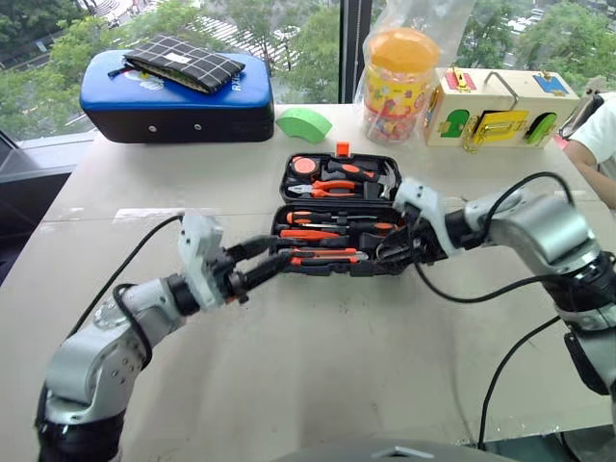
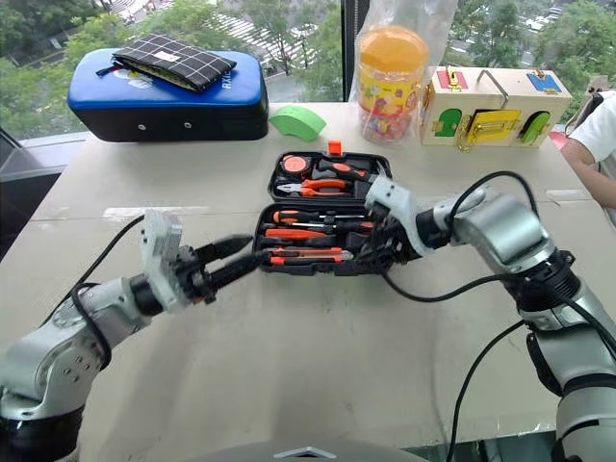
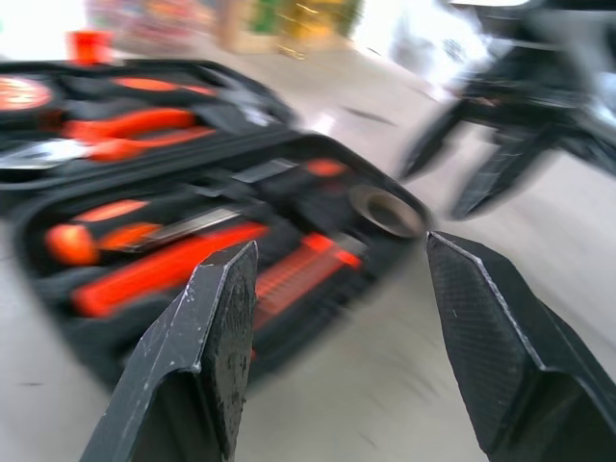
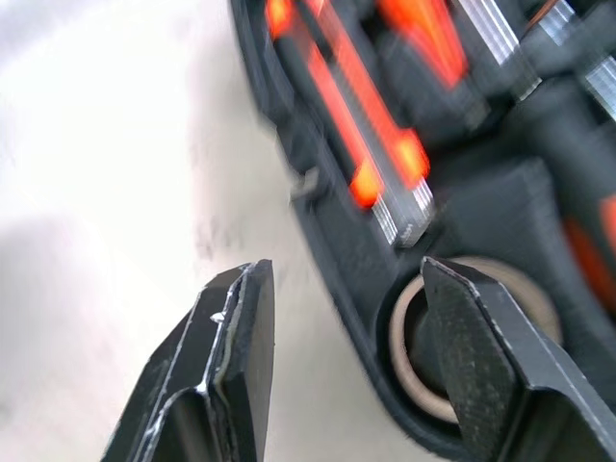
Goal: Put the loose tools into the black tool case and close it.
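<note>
The black tool case point(image 1: 339, 266) lies open in the middle of the table, its lid point(image 1: 339, 160) flat behind it with the orange latch at the far edge. Orange-and-black tools point(image 1: 313, 234) lie in its recesses, among them a utility knife point(image 1: 322, 256) along the front row. My left gripper point(image 1: 281, 250) is open with nothing in it, its tips at the case's front left corner. At the front right corner my right gripper point(image 4: 346, 268) is open across the case's rim, holding nothing. A brown tape roll point(image 4: 423, 385) sits in the corner recess under one finger.
A larger blue-topped case point(image 1: 178, 96) with a checked pouch point(image 1: 183, 63) stands at the back left. A green block point(image 1: 303, 123), an orange-lidded jar point(image 1: 397, 82) and a wooden latch box point(image 1: 500, 106) line the back edge. A person's arm point(image 1: 592, 144) shows at the right edge.
</note>
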Robot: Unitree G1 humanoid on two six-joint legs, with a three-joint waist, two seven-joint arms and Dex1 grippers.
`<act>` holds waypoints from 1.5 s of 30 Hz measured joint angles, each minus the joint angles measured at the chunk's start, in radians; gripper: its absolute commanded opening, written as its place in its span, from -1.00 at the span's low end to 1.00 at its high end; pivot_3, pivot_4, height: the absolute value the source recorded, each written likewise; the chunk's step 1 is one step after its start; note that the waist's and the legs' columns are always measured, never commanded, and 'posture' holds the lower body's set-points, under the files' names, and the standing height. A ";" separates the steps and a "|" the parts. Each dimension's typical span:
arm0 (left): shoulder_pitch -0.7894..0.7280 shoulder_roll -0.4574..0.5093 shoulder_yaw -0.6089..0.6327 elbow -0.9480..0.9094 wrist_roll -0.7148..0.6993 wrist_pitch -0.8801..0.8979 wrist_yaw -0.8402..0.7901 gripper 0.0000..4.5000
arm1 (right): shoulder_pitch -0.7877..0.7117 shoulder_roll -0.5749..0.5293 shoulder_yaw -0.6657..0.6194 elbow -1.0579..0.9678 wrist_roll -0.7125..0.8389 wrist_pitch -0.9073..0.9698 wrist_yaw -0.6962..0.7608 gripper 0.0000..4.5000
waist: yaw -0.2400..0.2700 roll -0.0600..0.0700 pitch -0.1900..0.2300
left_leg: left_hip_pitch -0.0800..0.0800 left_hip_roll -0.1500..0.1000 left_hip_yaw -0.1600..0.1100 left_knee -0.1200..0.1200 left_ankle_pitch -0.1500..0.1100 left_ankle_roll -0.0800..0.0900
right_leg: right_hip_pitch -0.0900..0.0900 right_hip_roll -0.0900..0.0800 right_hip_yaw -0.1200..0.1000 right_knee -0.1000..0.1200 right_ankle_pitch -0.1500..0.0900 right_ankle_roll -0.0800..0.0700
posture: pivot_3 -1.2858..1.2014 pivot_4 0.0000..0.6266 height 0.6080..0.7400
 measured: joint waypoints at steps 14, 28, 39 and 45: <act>-0.790 -0.132 -0.140 1.154 0.380 -0.105 0.215 0.23 | -0.397 0.305 -0.222 1.097 -0.238 -0.420 -0.426 0.07 | -0.012 -0.006 0.002 | 0.000 -0.007 0.001 -0.007 0.010 -0.010 | -0.010 0.011 -0.001 0.015 0.003 0.003 | 0.03 -0.52 1.00; -0.963 -0.121 -0.136 1.571 0.500 -0.271 -0.091 -0.99 | -0.444 0.360 -0.291 1.374 -0.321 -0.614 -0.366 -1.00 | -0.030 -0.005 0.003 | 0.001 -0.006 -0.005 -0.006 0.011 -0.011 | -0.009 0.010 0.000 0.018 0.004 0.004 | 0.03 -0.52 1.00; -0.330 -0.062 -0.010 0.447 0.275 0.272 -0.084 -0.99 | -0.038 0.271 -0.245 0.544 -0.268 -0.239 -0.188 -1.00 | -0.054 -0.004 -0.003 | -0.001 -0.008 -0.016 -0.011 0.001 -0.008 | -0.016 0.005 0.014 0.031 0.004 0.003 | 0.03 -0.52 1.00; -0.169 -0.112 -0.011 0.206 0.260 0.213 -0.018 -0.99 | 0.168 0.239 -0.260 0.233 -0.255 -0.254 -0.247 -1.00 | -0.024 -0.002 0.000 | -0.002 -0.009 -0.011 -0.009 0.004 -0.011 | -0.010 0.005 0.010 0.014 0.004 0.003 | 0.03 -0.52 1.00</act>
